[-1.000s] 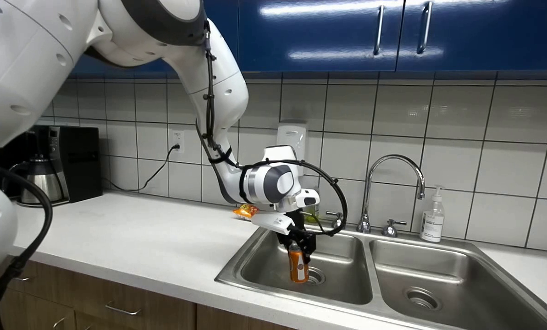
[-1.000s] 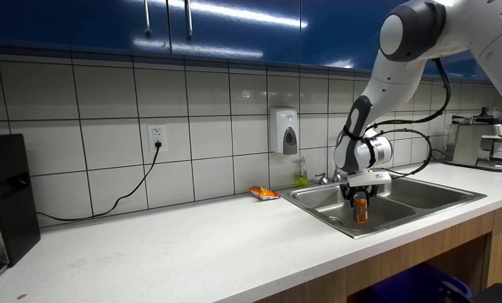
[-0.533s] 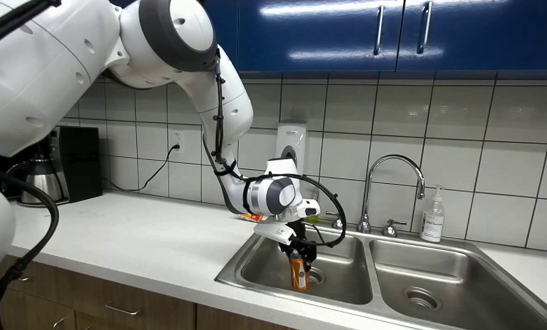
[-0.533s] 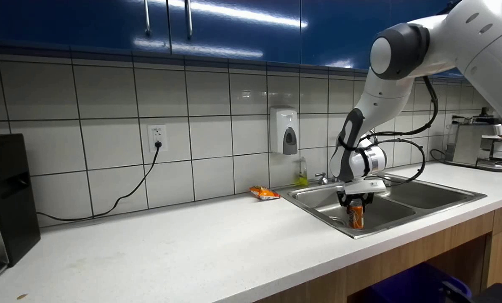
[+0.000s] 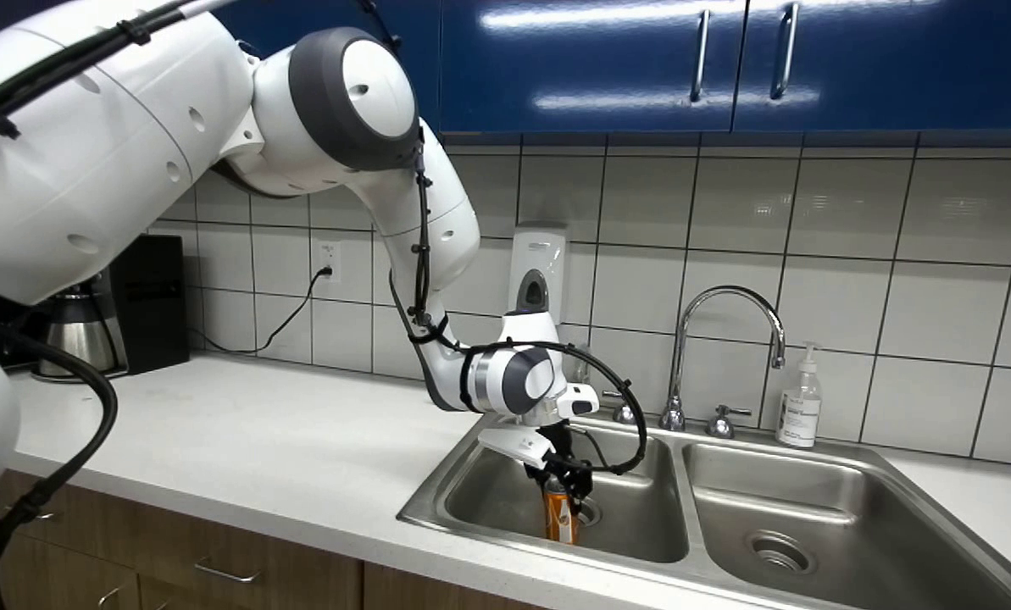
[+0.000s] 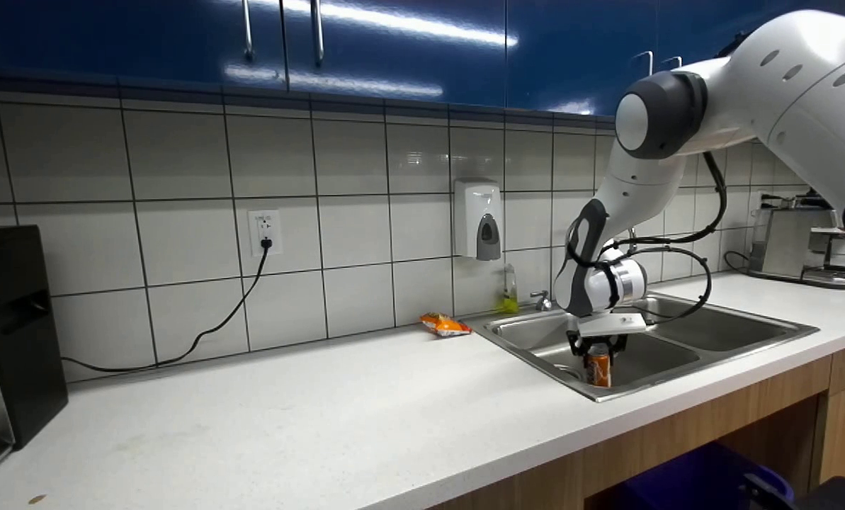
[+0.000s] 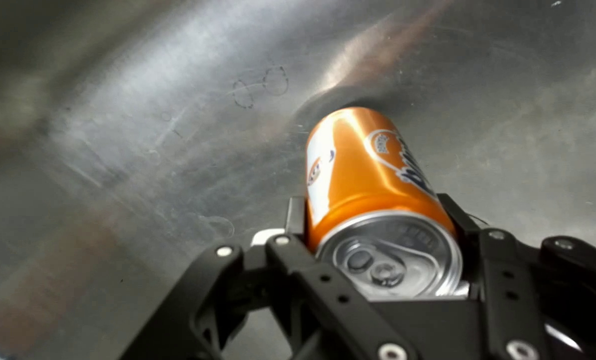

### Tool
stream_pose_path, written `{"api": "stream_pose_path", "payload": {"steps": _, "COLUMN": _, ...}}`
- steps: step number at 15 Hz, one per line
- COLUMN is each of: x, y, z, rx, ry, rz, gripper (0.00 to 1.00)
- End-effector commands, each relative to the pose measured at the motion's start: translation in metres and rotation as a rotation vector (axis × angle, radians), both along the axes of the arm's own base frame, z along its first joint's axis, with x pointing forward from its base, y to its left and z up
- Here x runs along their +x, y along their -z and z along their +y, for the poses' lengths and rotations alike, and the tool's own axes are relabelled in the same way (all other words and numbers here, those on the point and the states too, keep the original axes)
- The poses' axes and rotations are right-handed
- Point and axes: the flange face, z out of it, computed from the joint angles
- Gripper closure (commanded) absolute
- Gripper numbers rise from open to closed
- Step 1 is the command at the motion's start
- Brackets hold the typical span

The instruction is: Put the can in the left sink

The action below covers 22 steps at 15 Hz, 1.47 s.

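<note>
Currently, the can [image 7: 372, 175] is inside the left sink [image 5: 632, 521], roughly upright and close to its front edge. The gripper [image 7: 377, 220] reaches down into the left sink from above, its fingers [image 7: 296, 217] drawn in against the can on opposite sides, holding it near the silvery lid. In both exterior views the foot of the can meets the line of the left sink's front edge, so I cannot tell whether it touches the basin floor. The drain [image 5: 589, 512] sits nearer the middle of the left sink, on the wall side of the can. Sideways there is room inside the left sink: steel floor runs from the can toward the outer rim [image 5: 424, 508] and toward the divider [image 5: 686, 487], while the gap to the front edge is the tightest. Beyond the divider, right of the left sink, lies the right basin [image 5: 878, 542]. The faucet [image 5: 677, 373] rises behind the left sink, by its right back corner, and a loop of black cable [image 5: 641, 424] bows out over the left sink. Left of the left sink the white counter [image 6: 287, 418] stretches away, and in an exterior view an orange packet [image 6: 445, 324] lies on it near the left sink's back left corner.
</note>
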Motion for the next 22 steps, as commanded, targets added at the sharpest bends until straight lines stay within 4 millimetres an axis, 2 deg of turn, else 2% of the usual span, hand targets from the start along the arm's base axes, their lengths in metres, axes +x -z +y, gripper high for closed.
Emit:
{"api": "stream_pose_path", "payload": {"steps": 1, "x": 0.009, "y": 0.004, "z": -0.008, "rx": 0.020, "ry": -0.004, "rz": -0.011, "gripper": 0.62}}
{"api": "stream_pose_path", "payload": {"steps": 9, "x": 0.014, "y": 0.012, "z": -0.012, "rx": 0.031, "ry": 0.009, "rz": -0.011, "gripper": 0.62}}
{"api": "stream_pose_path", "payload": {"steps": 10, "x": 0.014, "y": 0.012, "z": -0.012, "rx": 0.031, "ry": 0.011, "rz": -0.010, "gripper": 0.12}}
{"api": "stream_pose_path", "payload": {"steps": 13, "x": 0.016, "y": 0.010, "z": -0.010, "rx": 0.028, "ry": 0.009, "rz": -0.010, "gripper": 0.00}}
{"api": "stream_pose_path", "payload": {"steps": 22, "x": 0.030, "y": -0.018, "z": 0.001, "rx": 0.000, "ry": -0.013, "rz": -0.043, "gripper": 0.00}}
